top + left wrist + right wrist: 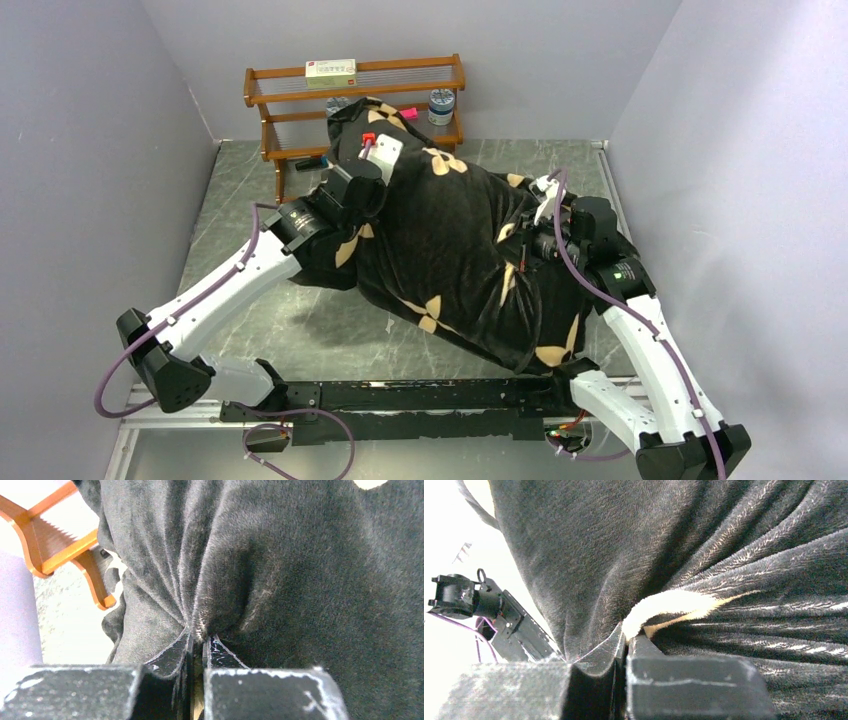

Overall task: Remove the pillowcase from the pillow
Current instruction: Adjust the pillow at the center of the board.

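Even, soft overhead light — wrist views blown white at the left, perhaps slightly blurred.

Left arm [225, 285], right arm [645, 330] extended inward; left tool [198, 640], right tool [624, 639] each pinched on pillowcase [450, 240].

The gripper [625, 642] at 6 o'clock is pinched tight on a fold of the pillowcase [624, 545], whose black plush fans out in creases toward 12 and 3 o'clock. A tan motif [664, 605] bunches right at the fingertips. At 9 o'clock a black machine part [484, 610] carries a purple cable [454, 625].
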Robot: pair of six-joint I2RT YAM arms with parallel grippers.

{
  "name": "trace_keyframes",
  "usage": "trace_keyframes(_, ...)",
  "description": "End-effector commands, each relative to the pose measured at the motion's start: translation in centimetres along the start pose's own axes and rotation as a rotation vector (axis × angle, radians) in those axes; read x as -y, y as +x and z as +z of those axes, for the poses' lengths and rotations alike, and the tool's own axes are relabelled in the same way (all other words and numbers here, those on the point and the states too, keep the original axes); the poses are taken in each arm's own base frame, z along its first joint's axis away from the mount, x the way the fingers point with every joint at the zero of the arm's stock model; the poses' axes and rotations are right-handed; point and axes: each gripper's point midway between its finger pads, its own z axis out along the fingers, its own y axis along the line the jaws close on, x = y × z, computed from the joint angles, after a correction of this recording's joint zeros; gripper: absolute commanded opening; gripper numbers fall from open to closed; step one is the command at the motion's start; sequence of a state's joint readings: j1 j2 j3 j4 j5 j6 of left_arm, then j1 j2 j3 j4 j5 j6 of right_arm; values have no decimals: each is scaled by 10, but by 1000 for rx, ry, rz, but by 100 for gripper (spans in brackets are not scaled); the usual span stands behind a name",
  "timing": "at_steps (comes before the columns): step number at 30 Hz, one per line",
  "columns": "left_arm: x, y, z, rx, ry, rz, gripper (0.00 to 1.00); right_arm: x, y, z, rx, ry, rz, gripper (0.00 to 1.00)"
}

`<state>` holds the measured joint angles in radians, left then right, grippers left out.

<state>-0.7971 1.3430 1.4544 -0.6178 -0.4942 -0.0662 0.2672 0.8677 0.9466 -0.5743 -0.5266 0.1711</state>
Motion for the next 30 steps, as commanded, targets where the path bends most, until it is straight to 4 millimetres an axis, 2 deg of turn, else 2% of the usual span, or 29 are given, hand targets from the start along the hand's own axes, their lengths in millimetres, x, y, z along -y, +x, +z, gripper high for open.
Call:
trace_keyframes(1,7,-30,-12,146,43,-141,5,-41,-18,-3,56,-187,-28,0)
trace_keyframes(5,29,-13,-17,111,161,-213,5,-21,-33,-3,99,-57,-47,0)
trace_keyframes(8,45,-9,-30,98,270,-275,5,-4,-47,-10,145,60,-65,0)
trace_keyframes(11,50,3,-36,76,305,-306,5,-2,-57,-12,181,86,-68,0)
trace_keyframes(17,25,45,-27,14,161,-280,5,-20,-51,-3,172,-43,-47,0)
trace_keyframes(21,9,43,-24,28,87,-263,5,-26,-48,-1,151,-85,-64,0)
trace_keyframes(24,8,41,-21,26,82,-244,5,-9,-42,0,117,-3,-73,1)
trace_keyframes(25,11,41,-19,28,94,-235,5,-3,-39,0,104,31,-73,7)
trace_keyframes(28,15,41,-20,48,126,-210,5,5,-36,-3,89,82,-89,34)
trace_keyframes(30,12,43,-22,71,127,-192,5,4,-40,-5,93,84,-97,45)
